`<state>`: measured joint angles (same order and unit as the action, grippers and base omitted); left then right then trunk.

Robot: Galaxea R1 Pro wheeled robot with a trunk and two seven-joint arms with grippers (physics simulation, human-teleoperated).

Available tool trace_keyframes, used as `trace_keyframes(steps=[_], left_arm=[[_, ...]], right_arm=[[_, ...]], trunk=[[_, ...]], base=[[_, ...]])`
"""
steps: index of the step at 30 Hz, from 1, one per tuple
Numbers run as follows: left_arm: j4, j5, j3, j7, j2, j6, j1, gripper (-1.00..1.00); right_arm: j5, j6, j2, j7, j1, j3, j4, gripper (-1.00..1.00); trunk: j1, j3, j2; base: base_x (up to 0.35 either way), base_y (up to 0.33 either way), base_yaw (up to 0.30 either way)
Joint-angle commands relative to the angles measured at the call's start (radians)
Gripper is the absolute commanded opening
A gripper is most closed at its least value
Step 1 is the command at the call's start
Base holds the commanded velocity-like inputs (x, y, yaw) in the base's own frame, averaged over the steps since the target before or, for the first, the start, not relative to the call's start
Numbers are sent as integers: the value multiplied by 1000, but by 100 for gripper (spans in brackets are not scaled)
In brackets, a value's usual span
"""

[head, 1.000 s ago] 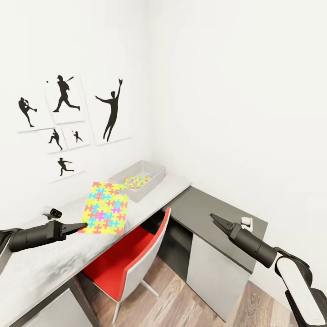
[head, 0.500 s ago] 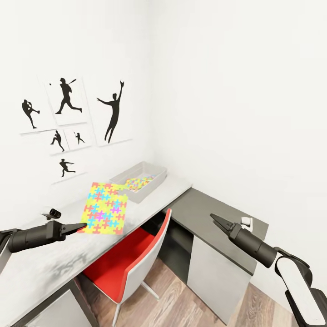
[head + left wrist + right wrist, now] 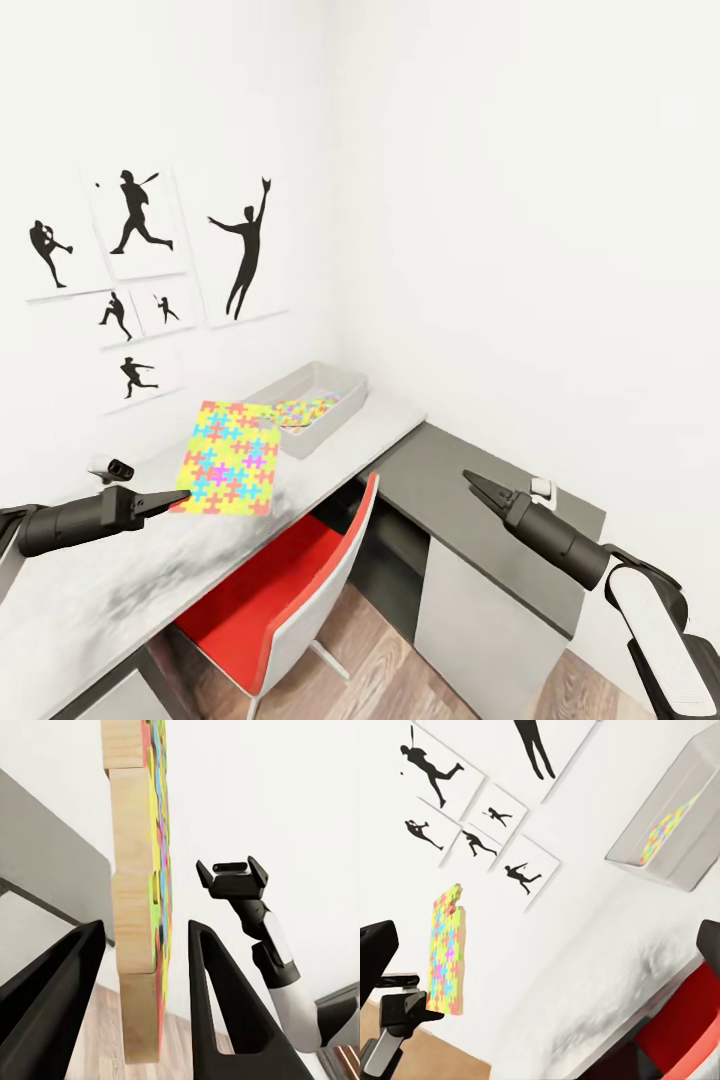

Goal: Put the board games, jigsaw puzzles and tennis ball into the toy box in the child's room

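jigsaw puzzle (image 3: 230, 459) hangs above the pale table (image 3: 120, 580), pinched at its lower corner by the left gripper (image 3: 178, 497). toy box (image 3: 340, 389) sits at one o'clock from it, holding another colourful puzzle. right gripper (image 3: 470, 479) hovers at three o'clock over the dark top, fingers spread, empty. red chair (image 3: 290, 580) sits below.

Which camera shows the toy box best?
The head view: the toy box sits whole on the table, a puzzle inside. The right wrist view shows it tilted and cut off; the left wrist view gives nothing useful.
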<state>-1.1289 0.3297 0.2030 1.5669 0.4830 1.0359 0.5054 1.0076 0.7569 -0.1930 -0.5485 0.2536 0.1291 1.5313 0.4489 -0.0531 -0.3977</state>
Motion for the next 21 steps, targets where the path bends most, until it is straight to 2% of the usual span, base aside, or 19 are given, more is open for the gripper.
trace_keyframes(steps=[1,12,21], left_arm=[[0,0,0,4,0,10,1,-100],[0,0,0,4,-2,10,1,-100],[0,0,0,4,-4,10,1,-100]], right_arm=[[3,7,0,-1,1,1,0,100],[3,4,0,0,1,1,1,100],[2,4,1,-1,1,1,1,100]], trunk=[[1,-2,-2],[1,-2,-2],[1,0,-2]], base=[[284,0,0],[307,42,13],[312,31,237]])
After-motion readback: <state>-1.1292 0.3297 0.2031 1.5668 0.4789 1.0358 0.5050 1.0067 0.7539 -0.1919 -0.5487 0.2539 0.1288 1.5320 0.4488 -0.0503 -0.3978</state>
